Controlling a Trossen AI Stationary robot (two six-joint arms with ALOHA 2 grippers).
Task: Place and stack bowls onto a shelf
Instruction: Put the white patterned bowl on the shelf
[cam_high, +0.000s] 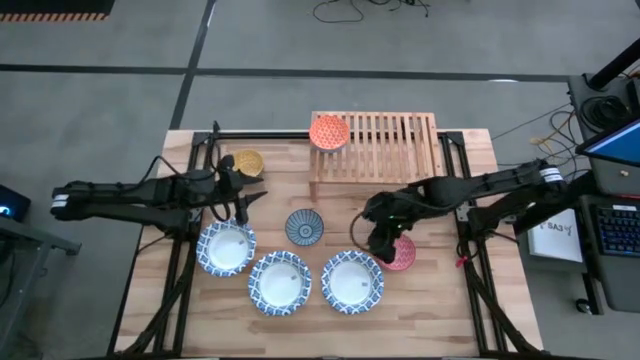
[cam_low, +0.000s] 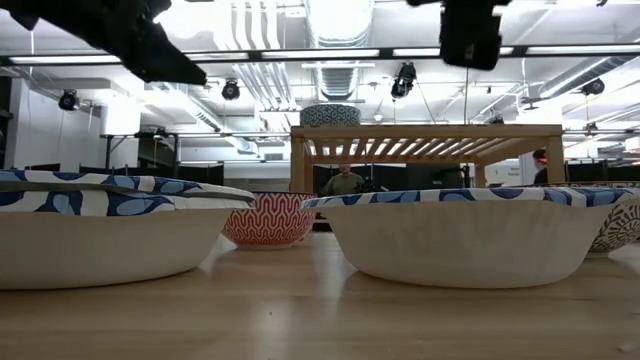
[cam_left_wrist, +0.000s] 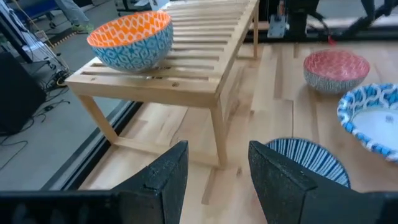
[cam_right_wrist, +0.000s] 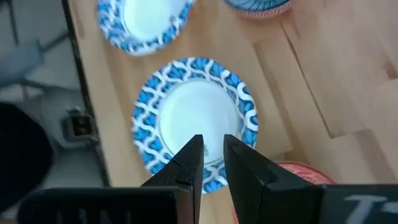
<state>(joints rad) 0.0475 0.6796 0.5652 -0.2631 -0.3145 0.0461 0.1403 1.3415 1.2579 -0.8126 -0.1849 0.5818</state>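
The shelf (cam_high: 385, 143), a low rack of light wood with many parallel slats, stands at the far edge of the desk (cam_high: 440, 310), and the orange bowl (cam_high: 328, 131), netted in white inside and blue-patterned outside, sits on its left end. Three large blue-and-white bowls (cam_high: 280, 282) with plain white insides lie in a row along the near half of the desk. The dark blue striped bowl (cam_high: 304, 227) sits mid-desk, the yellow bowl (cam_high: 247, 162) near the far left corner, the red bowl (cam_high: 401, 253) toward the right edge. The left gripper (cam_high: 238, 208) hovers over bare desk between the leftmost large bowl and the yellow bowl, fingers parted and empty. The right gripper (cam_high: 381, 243) hangs just beside the red bowl, fingers nearly together around nothing. No writing is legible.
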